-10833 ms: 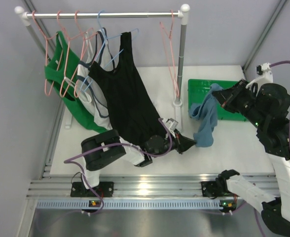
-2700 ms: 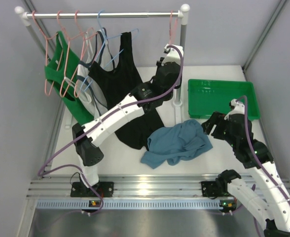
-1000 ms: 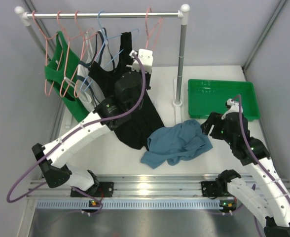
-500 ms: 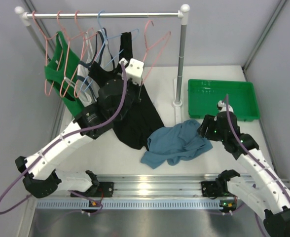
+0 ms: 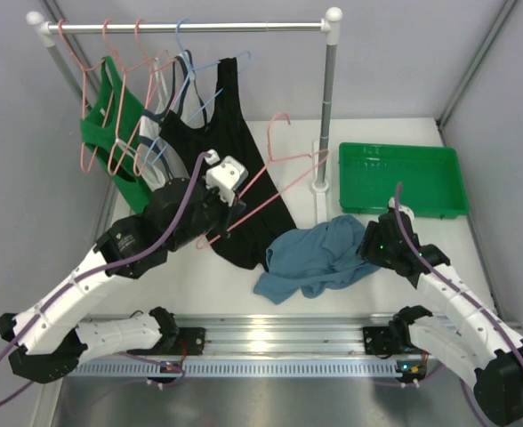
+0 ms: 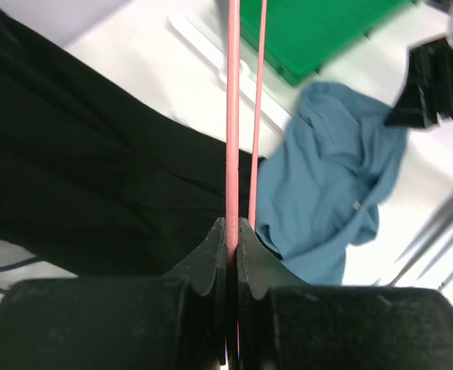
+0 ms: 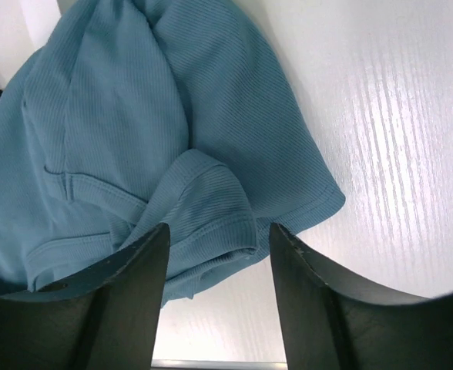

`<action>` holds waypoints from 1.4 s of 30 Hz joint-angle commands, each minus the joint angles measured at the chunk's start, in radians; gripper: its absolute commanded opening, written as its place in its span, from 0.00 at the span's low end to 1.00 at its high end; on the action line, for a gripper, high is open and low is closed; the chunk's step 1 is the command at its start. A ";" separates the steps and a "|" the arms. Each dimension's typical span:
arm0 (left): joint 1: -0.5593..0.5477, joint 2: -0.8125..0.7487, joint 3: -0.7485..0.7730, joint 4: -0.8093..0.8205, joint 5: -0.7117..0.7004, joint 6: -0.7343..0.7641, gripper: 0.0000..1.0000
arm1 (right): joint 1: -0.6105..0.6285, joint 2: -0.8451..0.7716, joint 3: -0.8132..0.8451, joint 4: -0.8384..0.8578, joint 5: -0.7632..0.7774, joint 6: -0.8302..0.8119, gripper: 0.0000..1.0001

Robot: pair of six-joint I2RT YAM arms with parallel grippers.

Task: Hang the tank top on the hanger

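Note:
The dusty blue tank top (image 5: 319, 256) lies crumpled on the white table. My right gripper (image 5: 371, 245) is open at its right edge. In the right wrist view a folded hem of the tank top (image 7: 134, 139) sits between the spread fingers of the right gripper (image 7: 219, 240), which are not closed on it. My left gripper (image 5: 219, 221) is shut on the salmon-pink hanger (image 5: 254, 182), held tilted above the black tank top (image 5: 235, 191). In the left wrist view the left gripper (image 6: 232, 231) pinches one hanger wire (image 6: 232, 116), with the tank top (image 6: 327, 177) beyond it.
A rail (image 5: 181, 28) at the back carries several hangers, a green top (image 5: 110, 133), a white top and the black tank top. The rack post (image 5: 326, 107) stands on its base beside a green tray (image 5: 404, 178) at the right.
The left arm lifted the hanger off the rail and brought it over the black top. The right gripper came down onto the tank top's edge, its jaws narrowing.

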 commanded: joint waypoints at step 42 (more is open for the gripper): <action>0.000 -0.005 -0.384 0.103 0.545 -0.141 0.00 | 0.023 -0.203 0.225 -0.138 -0.129 0.035 0.00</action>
